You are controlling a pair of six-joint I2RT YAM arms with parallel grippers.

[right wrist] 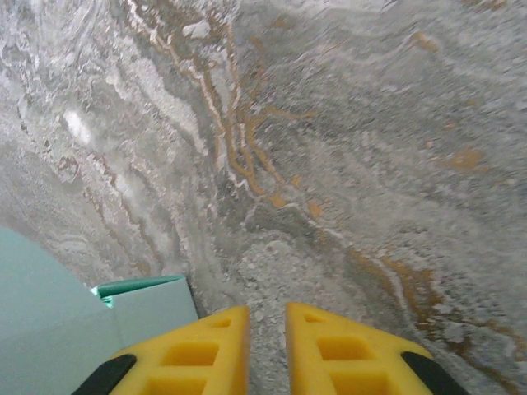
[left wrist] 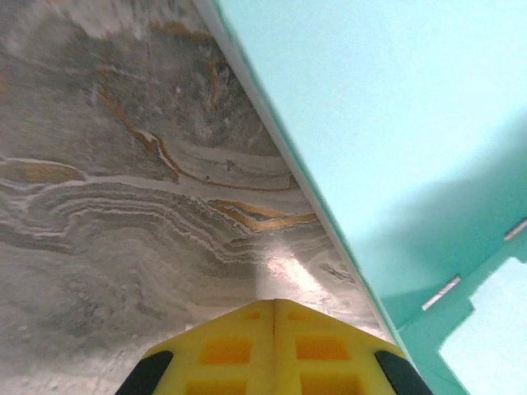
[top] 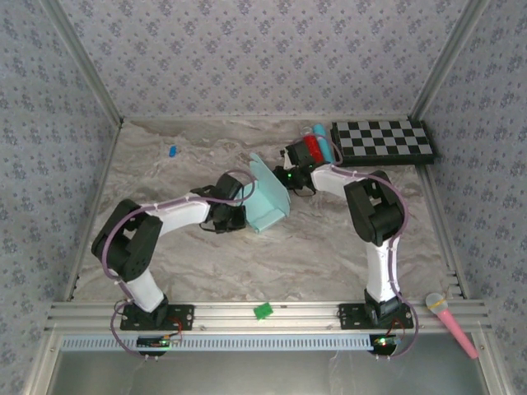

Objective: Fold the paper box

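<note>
The paper box is a pale aqua sheet of card in the middle of the marble table, standing open with its lid raised along its right side. In the left wrist view its broad face rises along the right, slots cut near its lower edge. My left gripper is shut just beside that face, its yellow fingers pressed together with nothing between them. My right gripper is open by a narrow gap over bare table, nothing in it. A folded flap of the box lies just left of its left finger.
A black-and-white checkerboard lies at the back right, with a red and blue object beside it. A tiny dark-blue piece sits back left. On the front rail are a green piece and a pink microphone.
</note>
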